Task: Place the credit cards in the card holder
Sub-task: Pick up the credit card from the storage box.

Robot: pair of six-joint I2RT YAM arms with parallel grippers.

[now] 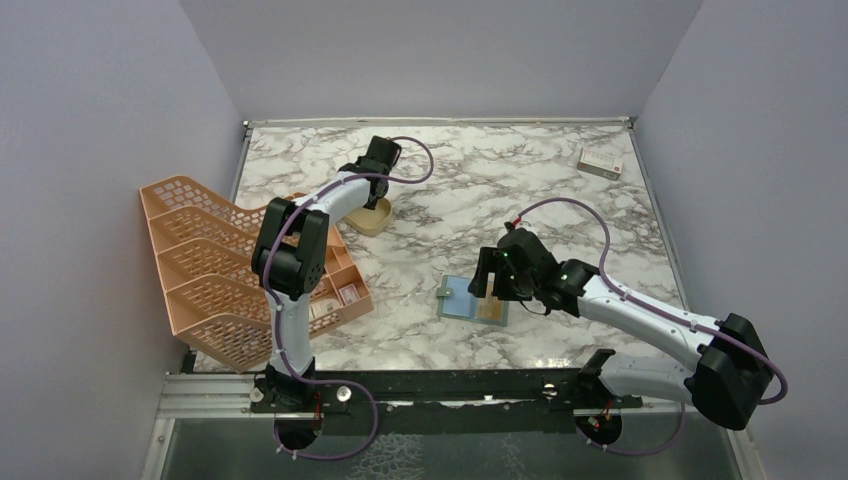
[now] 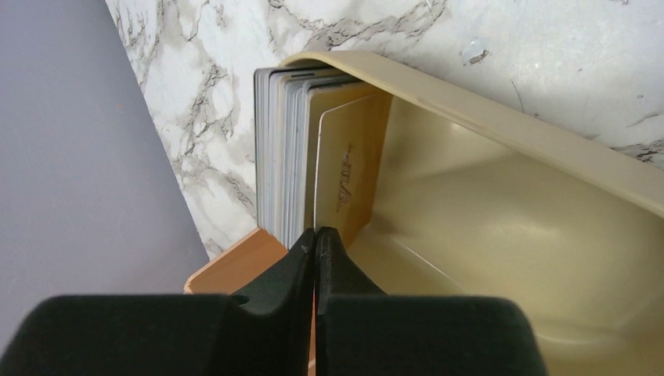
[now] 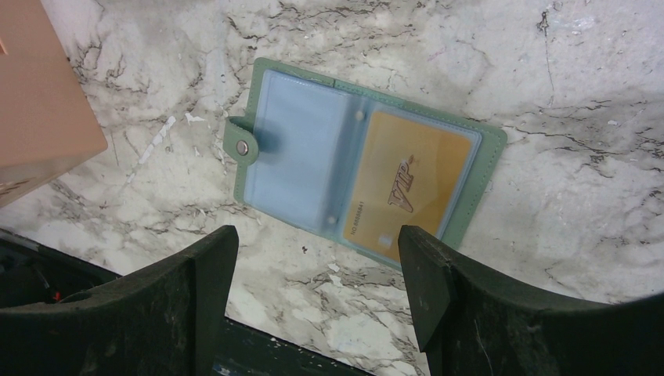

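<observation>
Card holder (image 3: 294, 157) lay open on worktop (image 3: 548, 78), one gold card (image 3: 407, 184) pocketed, just ahead of right gripper (image 3: 317, 239), jaws wide, empty. Credit cards (image 2: 344, 164) stood stacked in tin (image 2: 501, 235) at left gripper (image 2: 315, 239) tips, squeezed shut; hold unclear.

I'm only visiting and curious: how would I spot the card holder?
On the marble table, look near the front edge, beneath the right arm's hand. The card holder lies flat and open there. Unlike the gold tin and white box farther back, it has a green border, pale blue sleeves and one gold card.
</observation>
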